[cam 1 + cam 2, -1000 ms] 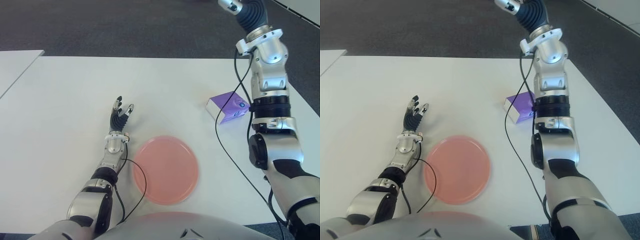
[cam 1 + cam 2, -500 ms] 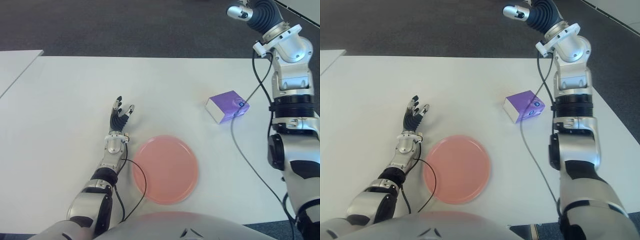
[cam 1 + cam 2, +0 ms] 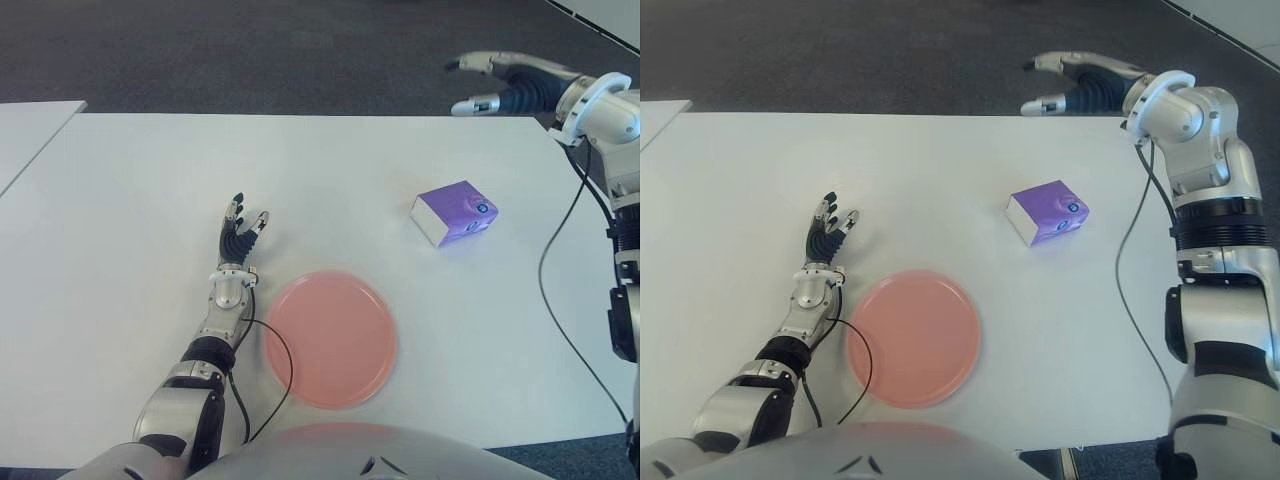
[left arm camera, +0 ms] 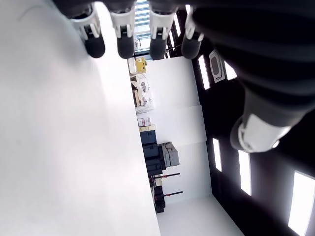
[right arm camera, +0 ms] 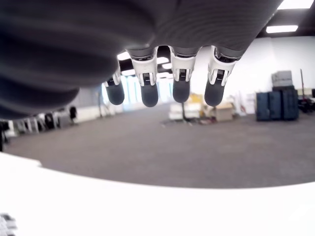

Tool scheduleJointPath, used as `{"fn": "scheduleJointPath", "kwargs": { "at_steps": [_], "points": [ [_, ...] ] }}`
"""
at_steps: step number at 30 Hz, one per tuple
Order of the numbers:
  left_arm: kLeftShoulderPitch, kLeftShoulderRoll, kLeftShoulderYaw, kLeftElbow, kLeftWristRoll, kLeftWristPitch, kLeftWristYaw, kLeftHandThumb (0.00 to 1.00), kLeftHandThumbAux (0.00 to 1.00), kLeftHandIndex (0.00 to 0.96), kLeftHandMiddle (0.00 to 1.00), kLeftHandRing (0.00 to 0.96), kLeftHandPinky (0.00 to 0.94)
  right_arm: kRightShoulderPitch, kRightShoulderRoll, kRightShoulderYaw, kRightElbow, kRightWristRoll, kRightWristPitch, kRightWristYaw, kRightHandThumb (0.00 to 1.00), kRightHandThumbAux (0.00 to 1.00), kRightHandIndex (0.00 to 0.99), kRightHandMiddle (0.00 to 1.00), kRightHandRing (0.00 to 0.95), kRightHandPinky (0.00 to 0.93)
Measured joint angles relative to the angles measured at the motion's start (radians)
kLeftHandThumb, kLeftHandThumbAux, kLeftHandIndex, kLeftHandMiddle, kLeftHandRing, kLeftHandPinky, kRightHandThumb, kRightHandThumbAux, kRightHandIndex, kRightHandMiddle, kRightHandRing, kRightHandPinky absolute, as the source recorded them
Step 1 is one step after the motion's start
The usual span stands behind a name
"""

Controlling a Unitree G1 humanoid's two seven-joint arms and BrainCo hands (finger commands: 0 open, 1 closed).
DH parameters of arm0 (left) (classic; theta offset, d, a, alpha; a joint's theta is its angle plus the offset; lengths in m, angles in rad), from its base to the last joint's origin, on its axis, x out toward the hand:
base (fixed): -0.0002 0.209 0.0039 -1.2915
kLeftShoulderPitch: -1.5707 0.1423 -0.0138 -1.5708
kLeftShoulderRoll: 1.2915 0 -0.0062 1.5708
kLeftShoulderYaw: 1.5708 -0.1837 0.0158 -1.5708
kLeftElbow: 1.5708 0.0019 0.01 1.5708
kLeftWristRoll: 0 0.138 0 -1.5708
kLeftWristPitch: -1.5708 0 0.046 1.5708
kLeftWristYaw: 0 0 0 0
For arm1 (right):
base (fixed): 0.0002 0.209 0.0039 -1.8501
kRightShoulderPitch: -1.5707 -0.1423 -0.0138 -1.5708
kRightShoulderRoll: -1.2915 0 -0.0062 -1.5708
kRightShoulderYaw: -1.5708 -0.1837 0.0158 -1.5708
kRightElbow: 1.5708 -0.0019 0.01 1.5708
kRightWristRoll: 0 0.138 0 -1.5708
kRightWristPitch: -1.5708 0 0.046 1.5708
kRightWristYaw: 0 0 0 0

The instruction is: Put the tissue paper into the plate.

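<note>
A purple tissue pack point(image 3: 454, 212) lies on the white table point(image 3: 120, 200), to the right of centre. The round pink plate point(image 3: 331, 338) sits near the front edge with nothing on it. My right hand point(image 3: 490, 85) is raised over the table's far right edge, beyond the tissue pack, fingers stretched out and holding nothing; its wrist view shows straight fingertips point(image 5: 180, 90). My left hand point(image 3: 240, 231) shows just left of the plate, fingers spread and holding nothing.
A second white table point(image 3: 25, 130) stands at the far left, separated by a narrow gap. Dark carpet lies beyond the far edge. A black cable point(image 3: 275, 385) loops from my left forearm beside the plate.
My right arm has swung down and to the right, from upright above the tissue pack to stretched out at the far right edge. The tissue pack, plate and left hand have not moved.
</note>
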Motion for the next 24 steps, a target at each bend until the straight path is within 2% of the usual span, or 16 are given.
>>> {"fn": "scheduleJointPath", "kwargs": {
  "at_steps": [4,8,14,19,24],
  "points": [
    [0.002,0.002,0.001,0.0,0.0,0.0,0.0,0.056,0.578,0.0,0.0,0.0,0.0,0.052,-0.025,0.05,0.025,-0.09,-0.02,-0.027,0.618,0.164,0.0,0.0,0.0,0.0],
    [0.004,0.005,0.001,0.001,0.0,0.004,0.0,0.055,0.578,0.0,0.0,0.0,0.0,0.069,-0.036,0.117,0.107,-0.22,-0.109,-0.152,0.625,0.171,0.0,0.0,0.0,0.0],
    [0.004,0.006,0.001,0.002,-0.001,0.006,0.0,0.052,0.58,0.0,0.0,0.0,0.0,0.055,-0.051,0.19,0.196,-0.382,-0.237,-0.362,0.593,0.169,0.0,0.0,0.0,0.0],
    [0.002,0.006,0.0,0.002,-0.005,0.006,0.0,0.049,0.576,0.0,0.0,0.0,0.0,0.025,-0.051,0.224,0.251,-0.449,-0.308,-0.513,0.562,0.163,0.0,0.0,0.0,0.0],
    [0.0,0.005,0.0,0.004,-0.007,0.007,-0.002,0.05,0.568,0.0,0.0,0.0,0.0,0.0,-0.051,0.241,0.298,-0.468,-0.35,-0.609,0.543,0.152,0.0,0.0,0.0,0.0]
  ]
}}
